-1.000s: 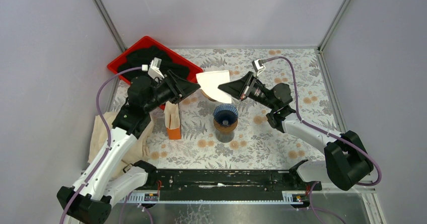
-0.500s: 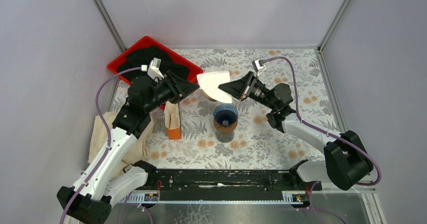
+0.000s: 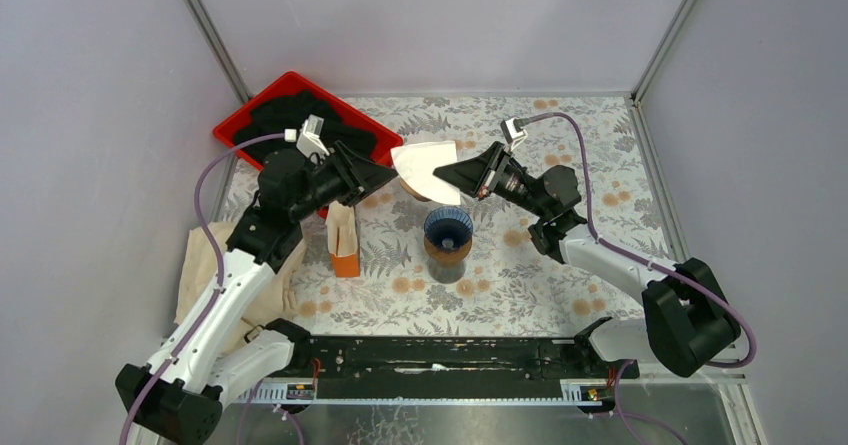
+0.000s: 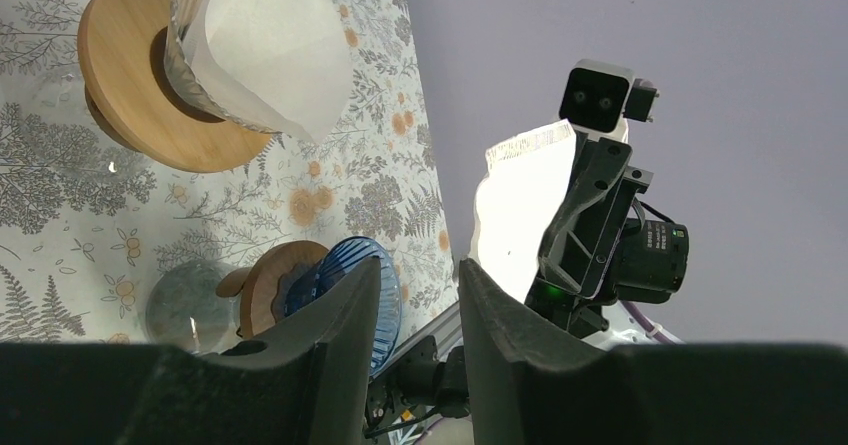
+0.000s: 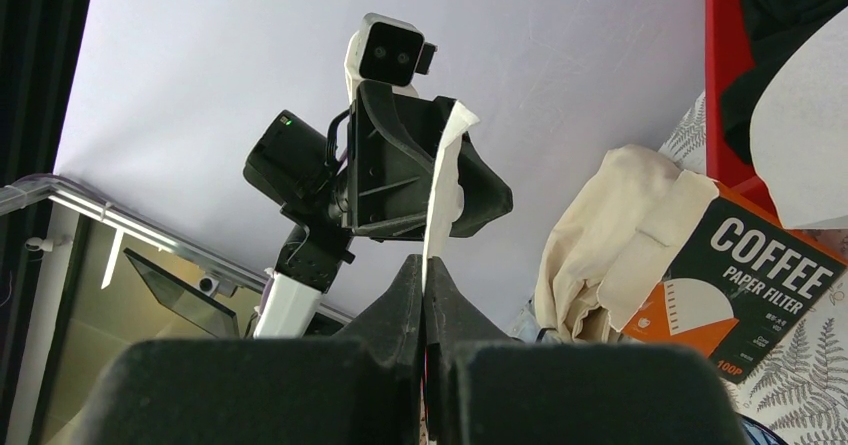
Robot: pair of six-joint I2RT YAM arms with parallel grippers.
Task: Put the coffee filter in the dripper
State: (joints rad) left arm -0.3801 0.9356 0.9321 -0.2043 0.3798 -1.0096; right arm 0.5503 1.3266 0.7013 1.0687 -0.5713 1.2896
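Note:
The white paper coffee filter (image 3: 424,165) hangs in the air above the table's middle, and my right gripper (image 3: 441,175) is shut on its right edge (image 5: 441,180). My left gripper (image 3: 390,173) faces it from the left with its jaws apart and nothing between them. In the left wrist view the filter (image 4: 520,205) sits just beyond the right fingertip (image 4: 478,280). The blue ribbed dripper (image 3: 447,227) stands on a clear glass jar with a wooden collar below and in front of the filter, and also shows behind the left finger (image 4: 372,290).
A wooden stand (image 4: 130,95) holding a stack of filters (image 4: 265,50) sits under the held filter. An orange coffee filter box (image 3: 343,240) and a beige cloth (image 3: 205,270) lie to the left. A red tray (image 3: 290,105) holding black cloth is at the back left.
My left gripper's jaws have narrowed a little and its arm has shifted slightly. The right gripper and the filter have stayed where they were.

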